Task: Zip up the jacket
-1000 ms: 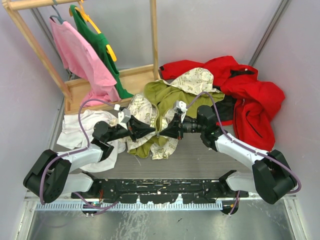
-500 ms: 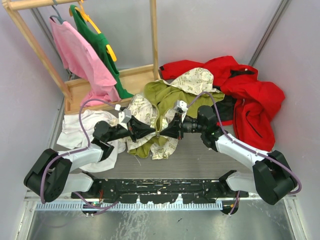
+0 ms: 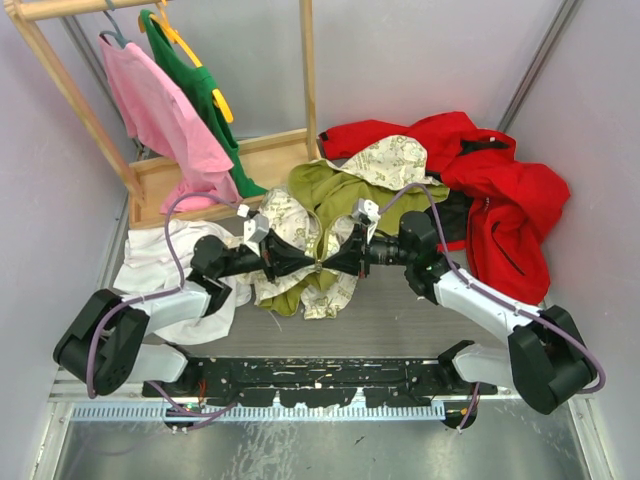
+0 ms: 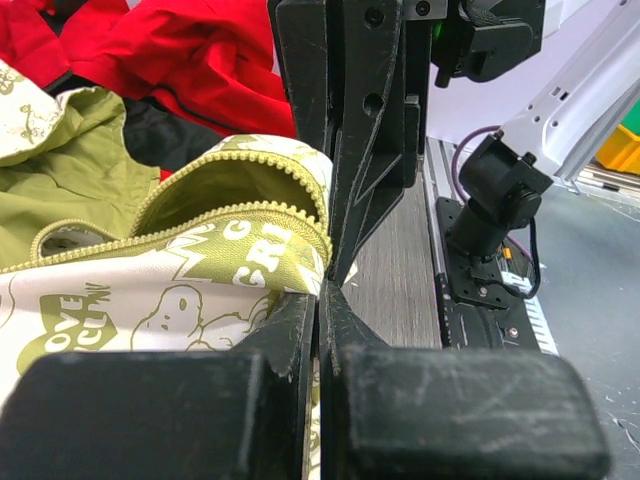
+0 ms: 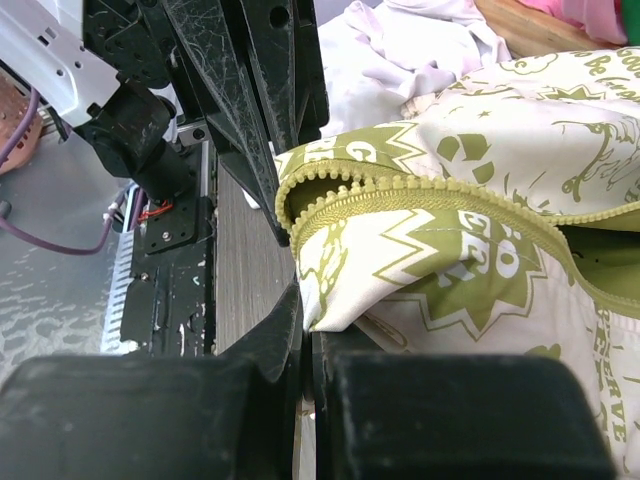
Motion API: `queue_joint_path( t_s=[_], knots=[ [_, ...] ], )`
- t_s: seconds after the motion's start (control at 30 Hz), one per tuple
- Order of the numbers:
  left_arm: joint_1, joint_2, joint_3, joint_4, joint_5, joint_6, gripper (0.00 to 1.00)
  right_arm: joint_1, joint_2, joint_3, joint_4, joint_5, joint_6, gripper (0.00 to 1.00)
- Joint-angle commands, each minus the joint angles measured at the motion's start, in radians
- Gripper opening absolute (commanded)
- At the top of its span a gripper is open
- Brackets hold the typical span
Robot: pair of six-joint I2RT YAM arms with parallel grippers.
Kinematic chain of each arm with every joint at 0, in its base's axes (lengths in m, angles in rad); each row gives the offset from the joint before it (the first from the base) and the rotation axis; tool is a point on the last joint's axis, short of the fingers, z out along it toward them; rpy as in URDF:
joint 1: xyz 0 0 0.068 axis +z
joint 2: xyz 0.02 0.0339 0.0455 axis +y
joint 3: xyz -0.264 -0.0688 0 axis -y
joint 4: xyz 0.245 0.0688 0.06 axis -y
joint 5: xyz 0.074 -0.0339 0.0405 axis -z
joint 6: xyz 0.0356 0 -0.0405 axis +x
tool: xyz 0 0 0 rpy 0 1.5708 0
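Note:
The jacket point(image 3: 335, 195), olive-green with a cream printed lining, lies crumpled mid-table. My left gripper point(image 3: 308, 265) and right gripper point(image 3: 328, 264) meet tip to tip at its near edge. In the left wrist view the left gripper point(image 4: 322, 295) is shut, pinching the cream printed cloth point(image 4: 150, 300) just below a row of zipper teeth point(image 4: 230, 215). The right arm's fingers point(image 4: 350, 130) stand directly opposite. In the right wrist view the right gripper point(image 5: 305, 300) is shut on a folded corner of the jacket point(image 5: 480, 200) under its zipper teeth point(image 5: 420, 190). The zipper slider is not visible.
A red jacket point(image 3: 500, 200) is heaped at the back right, touching the olive one. A white garment point(image 3: 160, 265) lies under the left arm. A wooden rack point(image 3: 60, 90) at the back left carries a pink shirt point(image 3: 160, 120) and a green shirt point(image 3: 205, 100).
The left arm has shifted slightly right and away from me, keeping its tip close to the right gripper. The jacket's near edge has hardly changed between them.

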Motion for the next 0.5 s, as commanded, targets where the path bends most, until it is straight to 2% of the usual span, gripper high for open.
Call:
queue_joint_path(
  t_s=[0.0,0.3,0.47],
  knots=[
    [-0.009,0.021,0.051,-0.007,0.058,-0.011,0.0,-0.009,-0.05,0.004,0.081,0.008,0.004,0.01],
    [-0.011,0.067,0.09,-0.025,0.102,-0.068,0.0,-0.036,-0.101,-0.024,0.139,0.015,0.032,0.01],
    [-0.012,0.072,0.094,-0.089,0.095,-0.134,0.0,-0.05,-0.144,-0.051,0.176,0.02,0.057,0.01]
  ],
)
